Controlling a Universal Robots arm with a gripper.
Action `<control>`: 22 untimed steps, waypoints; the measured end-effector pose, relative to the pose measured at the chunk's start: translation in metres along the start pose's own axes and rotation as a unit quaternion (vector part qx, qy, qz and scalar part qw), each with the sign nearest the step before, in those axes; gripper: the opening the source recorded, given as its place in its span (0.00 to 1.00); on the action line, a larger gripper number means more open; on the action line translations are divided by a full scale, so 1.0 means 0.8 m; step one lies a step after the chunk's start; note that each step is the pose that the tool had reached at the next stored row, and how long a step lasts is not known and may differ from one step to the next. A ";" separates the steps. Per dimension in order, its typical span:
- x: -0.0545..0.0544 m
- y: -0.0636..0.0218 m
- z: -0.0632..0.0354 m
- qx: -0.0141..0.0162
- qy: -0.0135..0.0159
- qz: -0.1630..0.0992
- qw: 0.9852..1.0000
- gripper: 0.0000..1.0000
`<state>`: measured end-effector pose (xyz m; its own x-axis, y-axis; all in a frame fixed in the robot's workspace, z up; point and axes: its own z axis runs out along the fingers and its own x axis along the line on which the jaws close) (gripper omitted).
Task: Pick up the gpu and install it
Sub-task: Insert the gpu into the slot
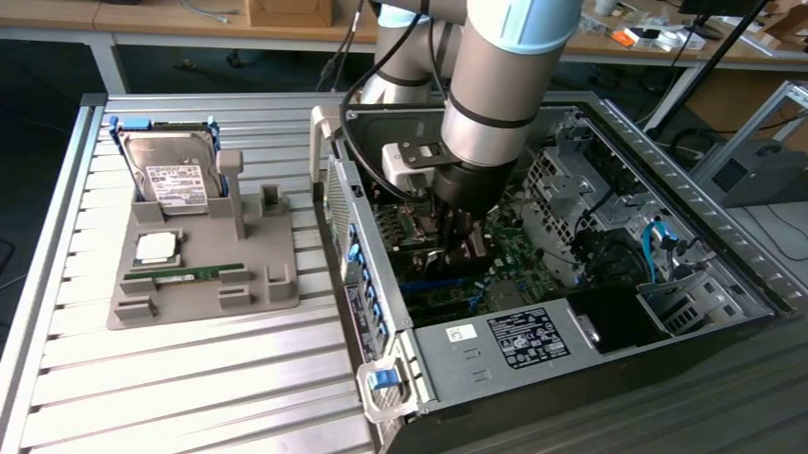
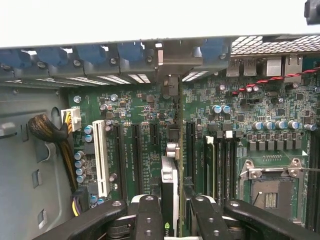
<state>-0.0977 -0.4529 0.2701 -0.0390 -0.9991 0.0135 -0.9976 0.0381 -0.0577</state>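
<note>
Over motherboard (image 2: 145, 107), jaws gripping gpu (image 2: 170, 185)

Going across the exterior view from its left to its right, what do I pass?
Hard drive standing in the grey holder → grey post on that holder → open computer case → claw down inside, over the motherboard → blue cable.

The motherboard (image 2: 150, 107) is green, dotted with blue-topped capacitors (image 2: 220, 108); one slot (image 2: 101, 157) is white, the others black. The pincer (image 2: 172, 212) is black, closed on the gpu (image 2: 170, 180), which seems silver and black edge-on. The tray (image 1: 202, 274) is grey, the hard drive (image 1: 170, 170) silver with a white label, on a pale ribbed table (image 1: 189, 378).
</note>
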 end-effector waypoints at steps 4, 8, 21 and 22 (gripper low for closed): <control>0.000 0.000 0.003 0.000 0.000 0.000 1.000 0.27; 0.000 0.000 0.007 0.000 0.001 0.000 1.000 0.27; 0.000 0.001 0.012 0.000 0.002 0.000 1.000 0.27; 0.000 0.001 0.012 0.000 0.002 0.000 1.000 0.27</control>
<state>-0.0977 -0.4531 0.2604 -0.0391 -0.9991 0.0175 -0.9976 0.0380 -0.0577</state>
